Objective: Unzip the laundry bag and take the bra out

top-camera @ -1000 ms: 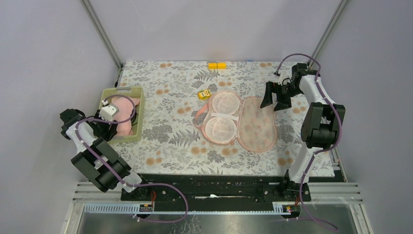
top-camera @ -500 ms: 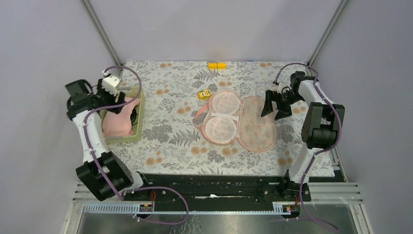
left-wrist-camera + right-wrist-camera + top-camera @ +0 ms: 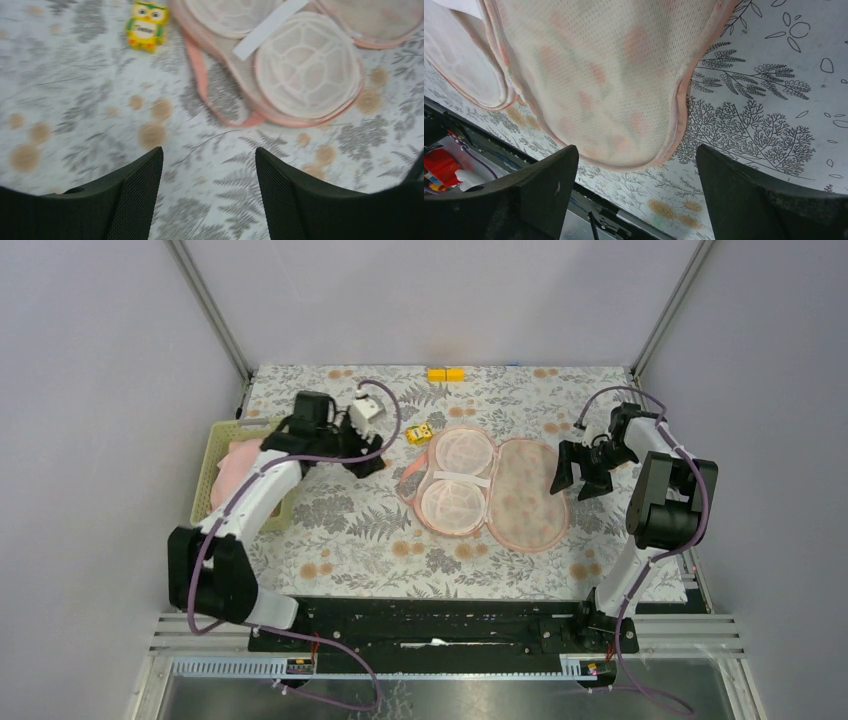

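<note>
The laundry bag [image 3: 525, 498] lies unzipped and spread flat mid-table, its left half showing two white mesh domes under a white strap. It also shows in the left wrist view [image 3: 305, 65] and the right wrist view [image 3: 609, 75]. The bra [image 3: 232, 468], plain pale pink, lies in the green basket [image 3: 205, 502] at the left. My left gripper [image 3: 366, 461] is open and empty, above the cloth just left of the bag, and it shows in its own wrist view [image 3: 207, 195]. My right gripper [image 3: 578, 482] is open and empty at the bag's right edge, as its wrist view shows [image 3: 636, 195].
A small yellow owl toy [image 3: 418, 434] lies just behind the bag's left half, also in the left wrist view [image 3: 146, 26]. A yellow block [image 3: 447, 374] sits at the table's back edge. The arm bases and rail run along the near edge.
My left arm has swung right from the basket to beside the bag, empty, with the bra left in the basket. My right gripper has shifted slightly right and nearer.
</note>
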Robot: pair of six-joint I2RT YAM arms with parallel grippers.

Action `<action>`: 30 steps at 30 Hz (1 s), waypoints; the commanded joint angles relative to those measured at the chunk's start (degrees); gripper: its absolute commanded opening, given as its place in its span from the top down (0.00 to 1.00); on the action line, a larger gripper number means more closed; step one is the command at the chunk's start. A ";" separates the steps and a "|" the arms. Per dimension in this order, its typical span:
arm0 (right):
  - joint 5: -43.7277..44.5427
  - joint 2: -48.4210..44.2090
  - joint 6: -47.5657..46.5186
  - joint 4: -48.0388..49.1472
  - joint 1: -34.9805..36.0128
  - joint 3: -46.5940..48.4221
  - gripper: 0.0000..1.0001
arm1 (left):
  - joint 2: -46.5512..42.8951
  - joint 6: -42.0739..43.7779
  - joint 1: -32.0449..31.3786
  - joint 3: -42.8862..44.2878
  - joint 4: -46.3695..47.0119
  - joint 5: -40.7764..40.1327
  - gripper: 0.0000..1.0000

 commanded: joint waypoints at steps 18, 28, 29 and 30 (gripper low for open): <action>-0.55 6.03 -2.63 7.04 0.30 -2.18 0.32 | 22.81 -19.82 -14.42 -2.43 18.27 -8.50 0.37; -4.36 5.61 -2.11 6.94 0.32 -4.35 0.67 | 26.97 -19.99 -15.01 -2.84 18.35 -6.90 0.40; -4.55 5.49 -2.04 6.72 0.32 -4.04 0.72 | 27.10 -20.02 -15.26 -2.75 18.39 -6.91 0.40; -4.76 5.40 -2.02 6.23 0.32 -3.36 0.78 | 27.23 -19.90 -15.66 -2.71 18.45 -6.85 0.41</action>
